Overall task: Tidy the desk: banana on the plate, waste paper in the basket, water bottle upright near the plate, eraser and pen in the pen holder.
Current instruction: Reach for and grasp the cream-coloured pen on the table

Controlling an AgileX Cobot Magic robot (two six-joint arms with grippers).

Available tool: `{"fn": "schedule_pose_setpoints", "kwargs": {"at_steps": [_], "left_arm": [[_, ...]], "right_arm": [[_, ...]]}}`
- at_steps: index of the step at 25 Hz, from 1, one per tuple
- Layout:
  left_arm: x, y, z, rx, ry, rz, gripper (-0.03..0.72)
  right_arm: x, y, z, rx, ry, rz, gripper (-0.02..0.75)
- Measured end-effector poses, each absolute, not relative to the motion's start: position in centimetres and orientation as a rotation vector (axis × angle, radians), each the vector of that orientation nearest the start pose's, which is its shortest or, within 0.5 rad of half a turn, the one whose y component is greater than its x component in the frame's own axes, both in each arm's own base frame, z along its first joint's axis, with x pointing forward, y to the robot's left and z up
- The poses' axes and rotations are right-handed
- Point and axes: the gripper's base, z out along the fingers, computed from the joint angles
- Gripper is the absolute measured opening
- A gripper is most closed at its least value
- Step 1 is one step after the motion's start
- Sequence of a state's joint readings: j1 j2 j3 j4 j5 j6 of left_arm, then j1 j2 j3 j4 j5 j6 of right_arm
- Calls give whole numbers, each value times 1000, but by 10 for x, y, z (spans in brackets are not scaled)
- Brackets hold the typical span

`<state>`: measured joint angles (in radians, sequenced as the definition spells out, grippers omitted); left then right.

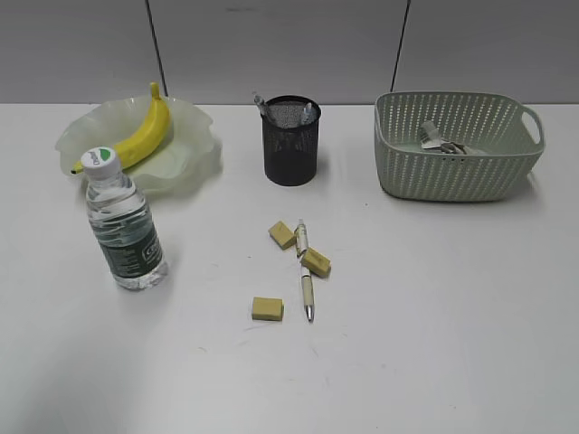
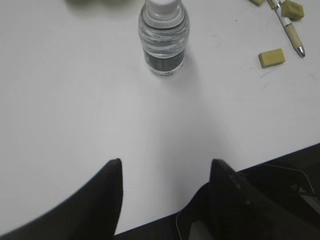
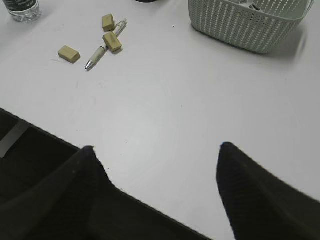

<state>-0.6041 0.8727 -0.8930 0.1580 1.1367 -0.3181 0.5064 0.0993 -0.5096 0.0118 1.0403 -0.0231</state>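
Note:
The banana (image 1: 145, 136) lies in the pale green plate (image 1: 194, 161) at the back left. The water bottle (image 1: 125, 226) stands upright just in front of the plate. Crumpled waste paper (image 1: 439, 140) sits inside the sage basket (image 1: 452, 167) at the back right. Between them stands the black mesh pen holder (image 1: 291, 149). Three tan erasers (image 1: 282, 234) (image 1: 316, 262) (image 1: 267, 309) and a pen (image 1: 305, 271) lie loose mid-desk. My left gripper (image 2: 166, 161) is open over bare desk, short of the bottle (image 2: 163, 35). My right gripper (image 3: 156, 146) is open, well short of the pen (image 3: 104, 47). Neither shows in the exterior view.
The desk's near edge runs under both grippers, with dark floor and a frame below it. In the right wrist view the basket (image 3: 240, 25) is far right and the erasers (image 3: 68, 53) far left. Something pale pokes out of the pen holder.

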Motion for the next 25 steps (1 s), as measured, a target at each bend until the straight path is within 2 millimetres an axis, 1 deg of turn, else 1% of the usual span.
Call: {"fn": "schedule_pose_setpoints", "kwargs": {"at_steps": [3,6,8,12,15,18,22,24,25], "left_arm": [[91,-48,325,382,2443,-203,407],[65,-31,312,364,2348,-254,392],[48,-19,309,344,2264,-297,379],[20,1,300,309,2115,-361,357],[6,11,291,293,2061,-377,349],[-2,17,289,284,2004,-396,347],[-3,17,289,304,1995,-385,347],[-3,17,288,327,1990,-373,347],[-3,17,288,346,1985,-361,347]], "right_arm": [[12,8,281,-564,2076,295,581],[19,11,287,-590,2064,280,581],[26,15,294,-594,2018,277,581],[46,27,303,-579,1962,303,581],[63,40,306,-564,1974,352,581],[83,52,310,-576,2028,353,581],[114,69,321,-619,2088,325,581],[134,80,322,-639,2139,312,581],[147,87,321,-649,2175,305,581]]}}
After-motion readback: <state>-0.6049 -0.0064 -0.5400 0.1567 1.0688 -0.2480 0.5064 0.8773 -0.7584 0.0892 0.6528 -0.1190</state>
